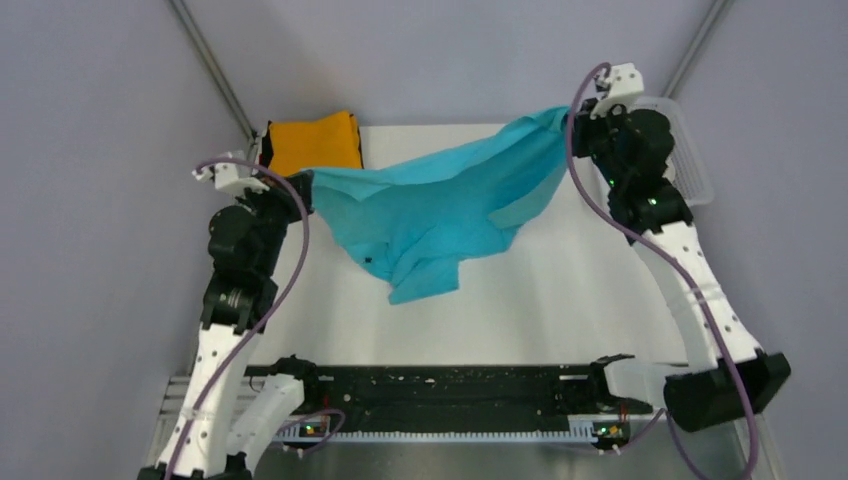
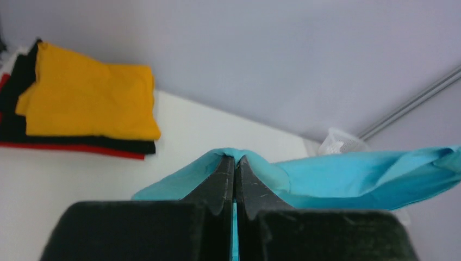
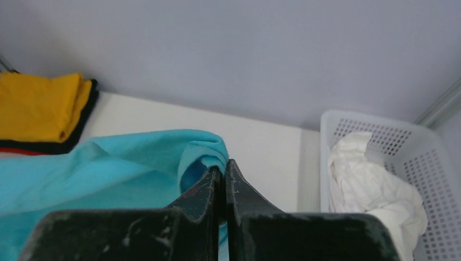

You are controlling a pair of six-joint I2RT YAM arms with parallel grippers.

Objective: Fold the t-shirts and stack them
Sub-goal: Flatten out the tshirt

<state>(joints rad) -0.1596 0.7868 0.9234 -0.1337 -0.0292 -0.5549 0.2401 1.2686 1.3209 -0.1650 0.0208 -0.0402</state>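
Observation:
A teal t-shirt [image 1: 440, 205] hangs stretched between my two grippers above the white table [image 1: 560, 300], its lower part sagging toward the table. My left gripper [image 1: 303, 190] is shut on the shirt's left edge; the left wrist view shows the cloth [image 2: 348, 179] pinched between the closed jaws [image 2: 235, 160]. My right gripper [image 1: 580, 125] is shut on the shirt's right edge, with cloth [image 3: 108, 168] wrapped over the left fingertip [image 3: 222, 163]. A folded stack with an orange tee [image 1: 312, 143] on top, over black and red ones [image 2: 81, 145], sits at the back left.
A white lattice basket [image 1: 690, 160] stands at the back right, holding a crumpled white t-shirt [image 3: 369, 185]. A black rail [image 1: 440, 390] runs along the near table edge between the arm bases. Grey walls close in the back and sides.

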